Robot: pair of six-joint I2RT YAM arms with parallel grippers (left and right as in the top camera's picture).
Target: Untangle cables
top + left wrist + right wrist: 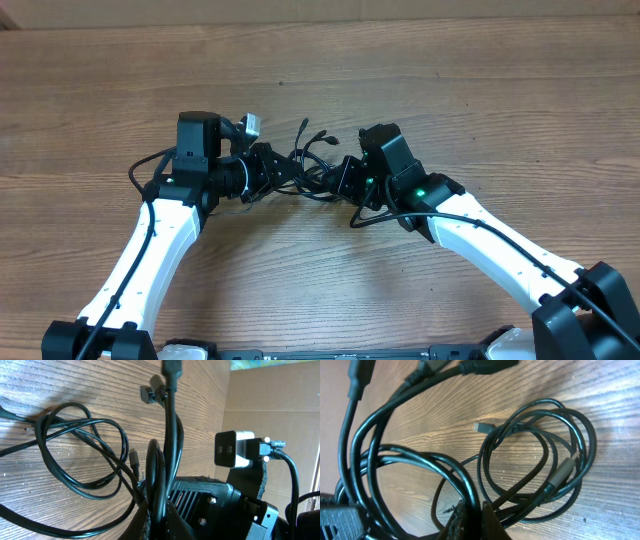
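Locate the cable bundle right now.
Overhead view: the cables sit knotted near the middle of the table, bunched between the left jaws and the right jaws.

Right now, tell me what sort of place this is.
Probably a robotics lab bench or data-collection station: a wood-grain table backed by plain cardboard, with the white left arm and right arm at a tangle of thin black cables.

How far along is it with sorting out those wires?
Barely started. Nothing looks freed: the cables form one knotted clump. In hand: the left pincer and right pincer each appear to grip strands of it. Left to do: pulling apart the overlapping loops.
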